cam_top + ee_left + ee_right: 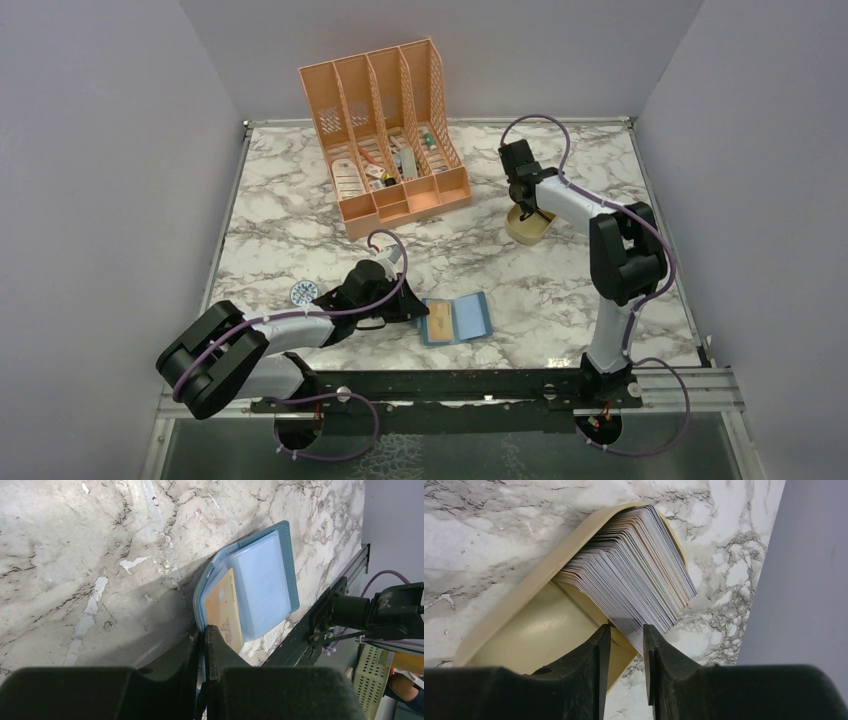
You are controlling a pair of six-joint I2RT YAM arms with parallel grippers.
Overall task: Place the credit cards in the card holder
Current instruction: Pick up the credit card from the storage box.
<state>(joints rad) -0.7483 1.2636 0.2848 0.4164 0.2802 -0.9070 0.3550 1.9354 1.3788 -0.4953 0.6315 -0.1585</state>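
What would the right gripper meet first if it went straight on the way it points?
The stack of cards standing in the tan tray: its near corner lies just ahead of the right gripper, about level with the fingers. Depth is unclear, but nothing shows in between.

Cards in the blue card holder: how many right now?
1 visible: a yellow-orange card in the left sleeve of the open card holder. Others could be hidden under the cloudy sleeves. The thick stack of cards in the tan tray is elsewhere.

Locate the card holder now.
Top view: card holder lies open near the table's front edge, centre, its left edge pinched by the left gripper.
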